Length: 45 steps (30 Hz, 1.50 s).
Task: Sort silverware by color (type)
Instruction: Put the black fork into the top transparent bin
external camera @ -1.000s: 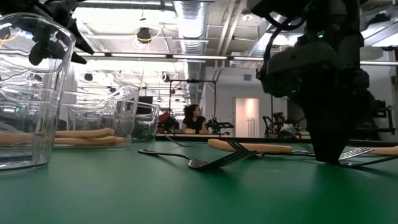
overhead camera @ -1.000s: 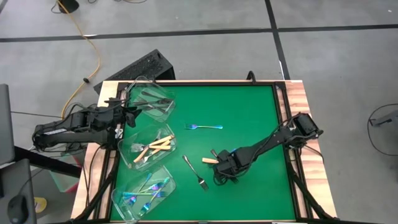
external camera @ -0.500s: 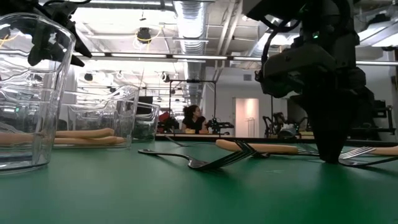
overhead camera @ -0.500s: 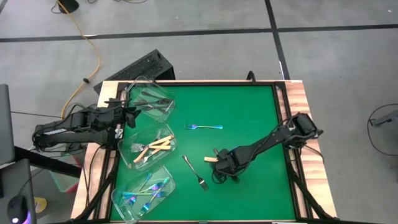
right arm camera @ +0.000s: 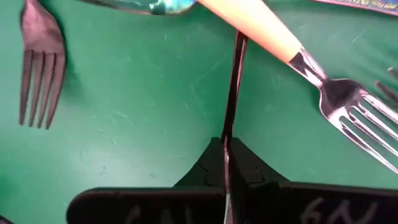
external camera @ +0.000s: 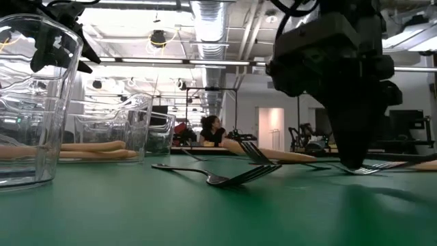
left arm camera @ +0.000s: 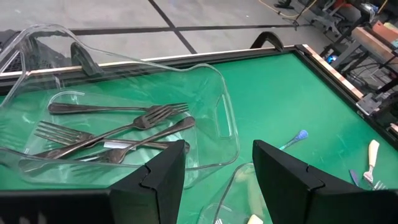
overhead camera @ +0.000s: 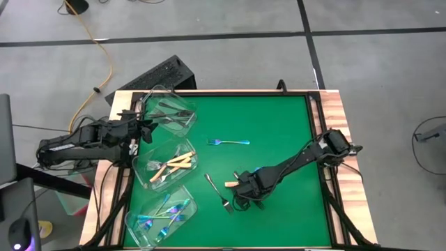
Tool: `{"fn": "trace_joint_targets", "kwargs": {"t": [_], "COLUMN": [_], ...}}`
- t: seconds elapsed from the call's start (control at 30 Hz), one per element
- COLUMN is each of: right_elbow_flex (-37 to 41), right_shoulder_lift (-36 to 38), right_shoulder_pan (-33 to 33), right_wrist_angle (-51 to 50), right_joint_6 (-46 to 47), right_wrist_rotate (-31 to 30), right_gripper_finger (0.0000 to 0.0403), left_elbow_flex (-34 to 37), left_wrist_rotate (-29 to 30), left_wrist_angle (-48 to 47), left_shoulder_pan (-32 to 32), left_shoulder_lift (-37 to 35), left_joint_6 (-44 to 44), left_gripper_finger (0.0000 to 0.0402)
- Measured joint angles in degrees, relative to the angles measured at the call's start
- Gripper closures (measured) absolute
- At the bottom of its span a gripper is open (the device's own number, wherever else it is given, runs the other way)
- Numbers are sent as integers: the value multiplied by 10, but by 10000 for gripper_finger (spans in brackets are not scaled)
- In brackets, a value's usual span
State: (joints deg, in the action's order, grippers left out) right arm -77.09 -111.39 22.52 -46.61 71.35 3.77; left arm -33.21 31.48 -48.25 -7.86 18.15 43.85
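Observation:
My right gripper (overhead camera: 245, 194) stands over the mat's middle, pointing down, shut on a thin dark fork (right arm camera: 234, 81). That fork runs under a cream-handled fork (right arm camera: 261, 28), whose head (right arm camera: 348, 106) lies beside it. Another dark fork (overhead camera: 218, 192) lies flat on the mat just to the left. A blue fork (overhead camera: 228, 142) lies farther back. My left gripper (left arm camera: 217, 180) waits open above the far-left tub (overhead camera: 171, 111), which holds dark forks. My right gripper pinches the dark fork's slim handle (right arm camera: 229, 127) between its two fingers, coming from above and pointing down. The fingers hide the exact place of the hold. The fork reaches out roughly level from the fingertips, and its far part passes beneath the cream handle (external camera: 287, 156).
Three clear tubs stand along the left edge. The far one holds dark forks, the middle one (overhead camera: 167, 166) cream-handled forks, and the near one (overhead camera: 164, 213) iridescent forks. An iridescent piece (right arm camera: 149, 5) lies close beyond the cream handle. The mat's far right corner is bare green.
My right gripper has gone a little toward the table's left and near edge and has risen slightly. The dark fork has come along with it. The cream-handled fork has shifted the same way, and one end of its handle now stands higher than before.

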Motion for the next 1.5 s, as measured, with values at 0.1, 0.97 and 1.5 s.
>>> {"fn": "trace_joint_targets", "kwargs": {"t": [0.1,0.97,1.5], "right_elbow_flex": [-11,-31,-33], "right_shoulder_lift": [0,3,4], "right_shoulder_pan": [-1,-6,-40], "right_wrist_angle": [-2,25,70], "right_joint_6": [-9,-90,-117], "right_wrist_rotate": [-1,6,-5], "right_gripper_finger": [392,390,390], "left_elbow_flex": [0,0,0], "left_wrist_rotate": [0,4,4], "left_wrist_angle": [0,-1,-4], "left_shoulder_pan": [0,0,0], "left_shoulder_lift": [0,0,0], "left_joint_6": [2,-1,2], "left_gripper_finger": [230,230,230]}}
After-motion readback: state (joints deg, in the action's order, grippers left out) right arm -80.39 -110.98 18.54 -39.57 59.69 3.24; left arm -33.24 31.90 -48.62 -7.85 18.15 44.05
